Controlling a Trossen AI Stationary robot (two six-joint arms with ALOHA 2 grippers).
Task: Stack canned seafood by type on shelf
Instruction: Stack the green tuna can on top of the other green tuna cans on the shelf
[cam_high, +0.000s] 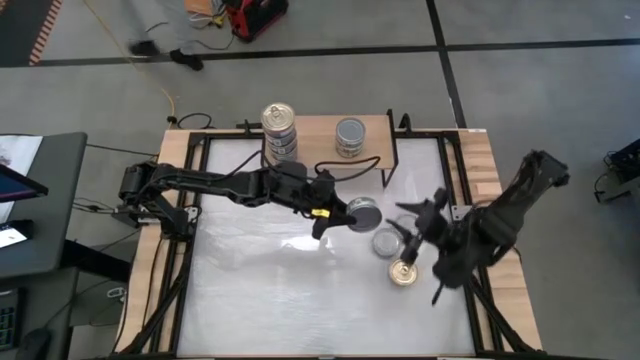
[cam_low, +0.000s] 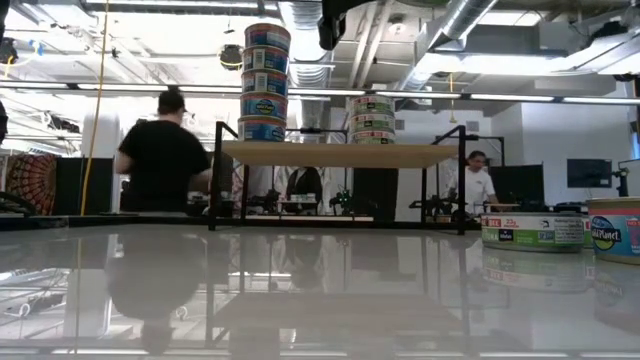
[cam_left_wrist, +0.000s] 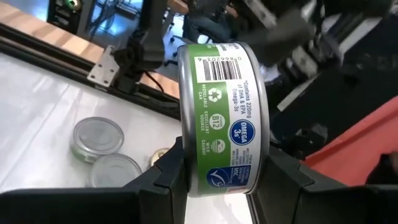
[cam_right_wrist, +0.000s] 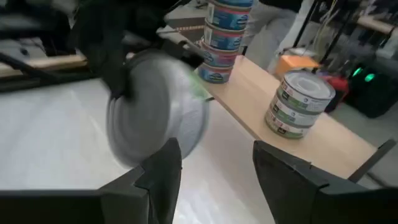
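Nearest the lens in the left wrist view, a green-labelled can (cam_left_wrist: 224, 118) stands on edge, clamped across its flat faces between the two dark fingers (cam_left_wrist: 168, 180) of the left claw (cam_high: 335, 213). The jaws are partly closed, set to the can's thickness, and the grip looks firm. In the high view this claw hangs over the middle of the counter (cam_high: 250, 290), in front of the shelf (cam_high: 320, 135), with the can's silver lid (cam_high: 362, 212) showing beside it.

Step in hand, as judged: carrying one green can toward its stack. The shelf holds two stacks, well apart: a tall blue-labelled stack (cam_low: 265, 70) and a shorter green-labelled stack (cam_low: 372, 119) of three. The held can matches the shorter stack. The next move calls for turning the can flat, bringing it over the green stack and lowering it square before release; an off-centre placement could topple the stack.

The right claw (cam_high: 425, 235) hovers over the counter's right side, near three cans remaining there, two silver-topped (cam_high: 387, 242) and one gold-topped (cam_high: 404, 273). Its fingers (cam_right_wrist: 158, 171) stand apart with nothing between them: released, holding no can.

The low view shows cans (cam_low: 532, 231) on the counter at the right, and people in the room beyond.
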